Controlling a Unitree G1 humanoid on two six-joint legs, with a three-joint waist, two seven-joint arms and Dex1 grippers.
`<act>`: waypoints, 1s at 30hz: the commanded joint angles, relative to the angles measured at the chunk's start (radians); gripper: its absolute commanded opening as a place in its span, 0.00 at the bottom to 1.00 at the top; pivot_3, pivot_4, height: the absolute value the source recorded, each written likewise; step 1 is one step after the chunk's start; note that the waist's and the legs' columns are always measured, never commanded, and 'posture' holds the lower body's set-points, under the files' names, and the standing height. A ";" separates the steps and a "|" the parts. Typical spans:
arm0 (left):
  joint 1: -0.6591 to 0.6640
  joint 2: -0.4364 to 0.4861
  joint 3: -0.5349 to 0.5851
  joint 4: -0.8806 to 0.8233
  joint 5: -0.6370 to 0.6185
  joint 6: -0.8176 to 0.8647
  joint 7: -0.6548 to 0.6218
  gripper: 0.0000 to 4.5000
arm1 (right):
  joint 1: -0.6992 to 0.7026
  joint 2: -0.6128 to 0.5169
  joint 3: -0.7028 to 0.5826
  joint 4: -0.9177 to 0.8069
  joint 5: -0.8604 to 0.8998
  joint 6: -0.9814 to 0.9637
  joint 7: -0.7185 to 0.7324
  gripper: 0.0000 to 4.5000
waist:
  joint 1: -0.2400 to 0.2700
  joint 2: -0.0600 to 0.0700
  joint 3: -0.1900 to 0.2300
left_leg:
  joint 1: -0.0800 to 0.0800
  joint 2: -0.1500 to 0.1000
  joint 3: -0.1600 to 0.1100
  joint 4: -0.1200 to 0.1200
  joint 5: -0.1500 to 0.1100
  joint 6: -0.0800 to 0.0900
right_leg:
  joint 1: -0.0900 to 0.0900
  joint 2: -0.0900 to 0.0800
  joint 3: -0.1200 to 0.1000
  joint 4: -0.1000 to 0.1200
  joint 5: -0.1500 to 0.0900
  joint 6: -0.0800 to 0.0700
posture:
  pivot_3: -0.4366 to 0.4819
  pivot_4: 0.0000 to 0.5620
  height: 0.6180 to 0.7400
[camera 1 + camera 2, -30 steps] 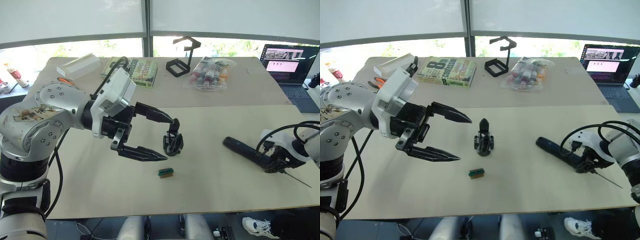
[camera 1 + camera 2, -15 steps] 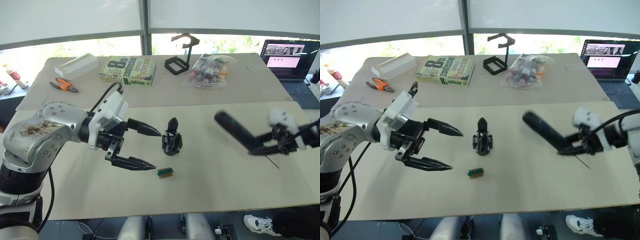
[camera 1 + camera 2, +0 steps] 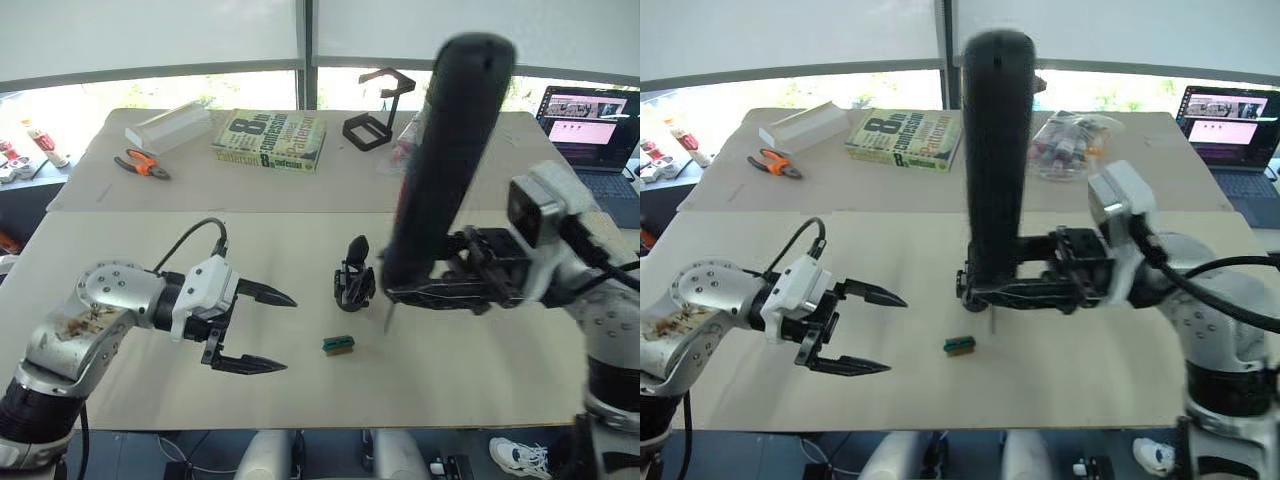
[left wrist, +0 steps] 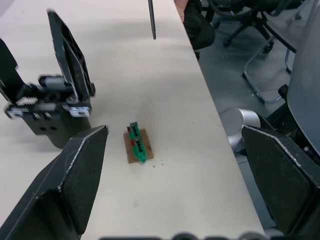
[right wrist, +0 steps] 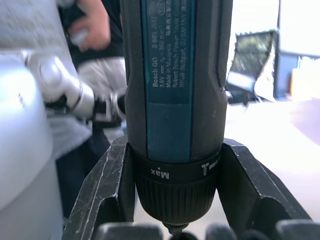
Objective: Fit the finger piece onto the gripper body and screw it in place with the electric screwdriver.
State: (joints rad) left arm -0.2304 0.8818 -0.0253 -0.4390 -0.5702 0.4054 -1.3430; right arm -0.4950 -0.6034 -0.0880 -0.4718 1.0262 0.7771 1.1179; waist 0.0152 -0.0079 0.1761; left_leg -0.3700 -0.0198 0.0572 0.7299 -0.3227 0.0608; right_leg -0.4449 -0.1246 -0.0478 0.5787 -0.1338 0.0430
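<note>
The right tool grips the long black stick-shaped electric screwdriver upright, bit down, beside the small black gripper body on the pale desk. The left tool hangs released. Lower slowly; keep the bit straight over the screw.

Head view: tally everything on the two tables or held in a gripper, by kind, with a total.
Tools: 2, electric screwdriver, pliers
Parts: 2, gripper body, green block
Books: 1, book
Boxes: 1, white box
Stands: 1, wire stand
Bags: 1, clear bag
Laptops: 1, laptop
Total: 9
</note>
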 commanded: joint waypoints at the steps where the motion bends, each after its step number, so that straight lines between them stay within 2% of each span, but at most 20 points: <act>1: 0.024 -0.040 -0.034 0.026 0.061 -0.081 0.026 1.00 | -0.004 0.058 0.042 -0.016 -0.052 -0.090 -0.013 0.42 | 0.000 0.000 0.000 | 0.000 0.000 0.000 0.000 0.000 0.000 | 0.000 0.000 0.000 0.000 0.000 0.000 | 0.48 0.27 1.00; 10: 0.042 -0.150 -0.124 0.113 0.165 -0.185 0.078 1.00 | 0.058 0.149 0.160 0.052 -0.289 -0.334 0.028 0.42 | -0.006 0.000 0.000 | 0.000 -0.001 0.001 0.000 0.000 0.000 | 0.000 0.002 0.000 0.000 0.000 0.000 | 0.48 0.27 1.00; 17: 0.038 -0.177 -0.156 0.135 0.194 -0.209 0.090 1.00 | 0.077 0.132 0.143 0.014 -0.275 -0.330 0.004 0.42 | -0.005 0.000 0.000 | 0.000 0.000 0.001 0.000 0.000 0.000 | 0.000 0.002 0.000 0.000 0.000 0.000 | 0.48 0.27 1.00; 30: 0.009 -0.214 -0.181 0.194 0.232 -0.246 0.096 1.00 | 0.215 0.110 0.151 -0.046 -0.311 -0.377 -0.036 0.42 | -0.005 0.000 0.000 | 0.000 0.001 0.001 0.000 0.000 0.001 | 0.000 0.002 0.000 0.000 0.000 0.000 | 0.48 0.27 1.00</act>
State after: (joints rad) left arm -0.2159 0.6705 -0.2061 -0.2366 -0.3415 0.1788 -1.2477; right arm -0.2780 -0.5000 0.0737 -0.4737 0.7130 0.4435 1.0839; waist 0.0104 -0.0081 0.1760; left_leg -0.3696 -0.0190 0.0578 0.7299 -0.3231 0.0617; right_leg -0.4450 -0.1227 -0.0477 0.5789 -0.1338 0.0429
